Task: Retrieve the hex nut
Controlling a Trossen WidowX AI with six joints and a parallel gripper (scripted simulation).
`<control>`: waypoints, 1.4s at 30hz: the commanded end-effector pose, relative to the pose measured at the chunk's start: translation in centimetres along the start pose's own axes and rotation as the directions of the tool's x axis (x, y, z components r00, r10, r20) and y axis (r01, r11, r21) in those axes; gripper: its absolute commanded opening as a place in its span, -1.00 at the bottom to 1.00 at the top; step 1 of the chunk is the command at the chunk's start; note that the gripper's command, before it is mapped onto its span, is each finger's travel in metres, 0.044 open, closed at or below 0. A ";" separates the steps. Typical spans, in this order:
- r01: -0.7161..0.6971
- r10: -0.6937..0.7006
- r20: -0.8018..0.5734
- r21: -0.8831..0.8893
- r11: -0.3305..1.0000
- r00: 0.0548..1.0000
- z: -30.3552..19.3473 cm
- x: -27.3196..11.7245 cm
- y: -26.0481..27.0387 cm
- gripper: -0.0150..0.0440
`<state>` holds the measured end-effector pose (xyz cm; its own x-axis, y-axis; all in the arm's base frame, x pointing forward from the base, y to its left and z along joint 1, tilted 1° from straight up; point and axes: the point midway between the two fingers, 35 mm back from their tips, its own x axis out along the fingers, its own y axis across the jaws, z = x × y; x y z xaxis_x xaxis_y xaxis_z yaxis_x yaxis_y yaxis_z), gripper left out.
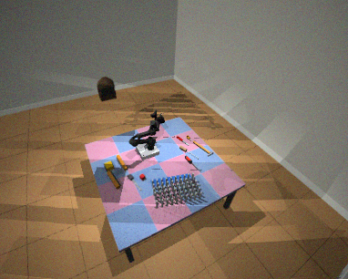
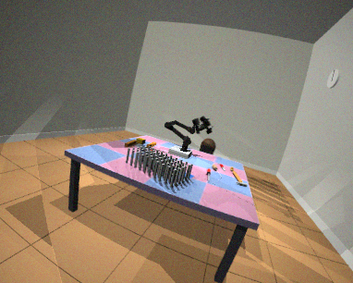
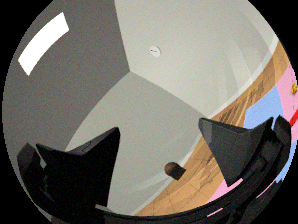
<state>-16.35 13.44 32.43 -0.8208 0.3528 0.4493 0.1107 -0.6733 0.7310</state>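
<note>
The metal spacers [image 1: 177, 191] [image 2: 159, 167] stand upright in dense rows. Blue marking shows along their robot-facing side; I cannot tell whether it is the taped strip. The nut cannot be made out. A long orange-handled tool [image 1: 202, 147] [image 2: 237, 175] with a bent end lies on the table. Beside it lie a red-handled tool [image 1: 188, 159] [image 2: 208, 172], a tan-handled tool [image 1: 183, 149] [image 2: 214, 166] and another red-handled tool [image 1: 179, 138] [image 2: 222, 166]. My gripper [image 3: 160, 127] is open and empty, raised high above the table, away from spacers and tools.
A yellow block [image 1: 108, 165] [image 2: 140, 141] and orange pieces [image 1: 121, 162] [image 1: 113, 179] lie on the opposite side from the long tool. A small red object [image 1: 142, 177] and a grey-handled item [image 1: 130, 177] lie near the spacers. The white arm base [image 1: 148, 151] [image 2: 179, 153] stands behind the field.
</note>
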 end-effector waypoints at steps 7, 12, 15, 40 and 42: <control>0.251 -0.209 0.235 -0.167 0.953 0.949 5.9 -0.9 -4.5 1.00; 0.503 -0.365 0.442 -0.250 0.827 0.819 11.3 -3.6 -8.1 1.00; 0.646 -0.437 0.554 -0.262 0.717 0.709 14.4 -6.1 -9.8 1.00; 0.766 -0.386 0.703 0.358 -0.535 -0.598 24.0 -41.7 -9.7 1.00; 0.685 -0.345 0.646 0.396 -0.611 -0.681 23.1 -44.7 -8.8 1.00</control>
<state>28.88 22.15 20.00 0.8113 0.5644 -0.1528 -0.5382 0.8229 0.1819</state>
